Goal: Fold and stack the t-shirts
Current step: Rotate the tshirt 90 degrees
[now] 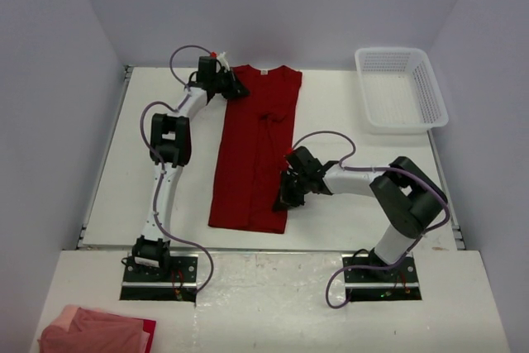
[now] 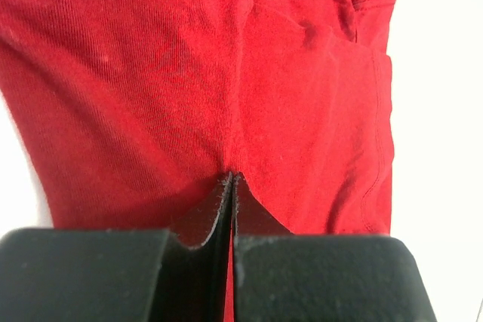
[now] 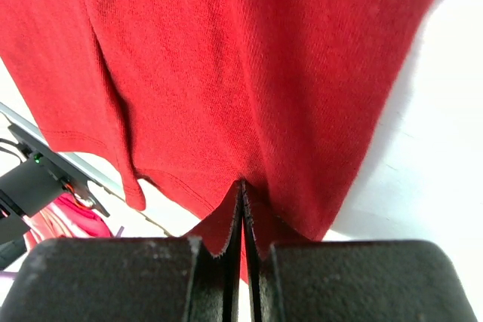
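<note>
The red t-shirt (image 1: 254, 150) lies on the white table (image 1: 355, 163) in a long strip, so I think its sides are folded in. The left claw (image 1: 235, 88) is pinched tight on its top corner. The right claw (image 1: 289, 200) is pinched tight on its bottom edge. Folding it short and stacking it are not done yet.

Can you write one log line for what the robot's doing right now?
left gripper: shut on red t-shirt, collar end | right gripper: shut on hem end | state: narrow strip along table
</note>
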`<state>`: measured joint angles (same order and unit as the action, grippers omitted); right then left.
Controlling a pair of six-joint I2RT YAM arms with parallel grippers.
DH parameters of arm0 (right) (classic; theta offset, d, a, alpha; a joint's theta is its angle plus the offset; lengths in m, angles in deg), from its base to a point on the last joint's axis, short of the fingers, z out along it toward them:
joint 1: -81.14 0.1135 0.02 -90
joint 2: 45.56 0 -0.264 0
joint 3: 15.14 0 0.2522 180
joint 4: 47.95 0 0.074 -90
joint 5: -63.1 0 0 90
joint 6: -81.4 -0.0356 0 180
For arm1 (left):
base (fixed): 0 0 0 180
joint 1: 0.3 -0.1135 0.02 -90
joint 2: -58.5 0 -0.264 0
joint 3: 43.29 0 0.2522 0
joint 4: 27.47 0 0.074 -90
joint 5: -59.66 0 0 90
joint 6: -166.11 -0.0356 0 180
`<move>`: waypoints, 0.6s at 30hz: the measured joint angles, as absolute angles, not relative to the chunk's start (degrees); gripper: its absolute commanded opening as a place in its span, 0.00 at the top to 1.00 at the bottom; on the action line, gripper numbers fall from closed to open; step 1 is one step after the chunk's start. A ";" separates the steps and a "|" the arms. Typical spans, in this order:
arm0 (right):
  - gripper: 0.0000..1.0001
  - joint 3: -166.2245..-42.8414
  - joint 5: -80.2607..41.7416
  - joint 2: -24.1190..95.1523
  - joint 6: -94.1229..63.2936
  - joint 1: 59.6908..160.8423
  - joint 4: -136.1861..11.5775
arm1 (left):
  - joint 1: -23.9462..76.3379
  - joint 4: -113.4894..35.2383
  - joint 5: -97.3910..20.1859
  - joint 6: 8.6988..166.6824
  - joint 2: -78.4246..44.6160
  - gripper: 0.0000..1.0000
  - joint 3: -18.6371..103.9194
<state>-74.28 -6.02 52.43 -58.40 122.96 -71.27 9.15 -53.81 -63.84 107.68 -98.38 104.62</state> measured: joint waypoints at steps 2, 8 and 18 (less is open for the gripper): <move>1.00 -72.80 -6.32 51.36 -59.03 122.68 -70.33 | 9.15 -52.91 -63.95 108.51 -98.73 1.00 104.73; 1.00 -70.31 -6.48 49.70 -61.31 122.20 -68.32 | 9.08 -50.86 -64.21 110.11 -99.71 1.00 105.27; 1.00 -66.22 -7.55 45.52 -65.94 119.31 -68.26 | 8.45 -48.98 -64.93 111.05 -100.19 1.00 105.19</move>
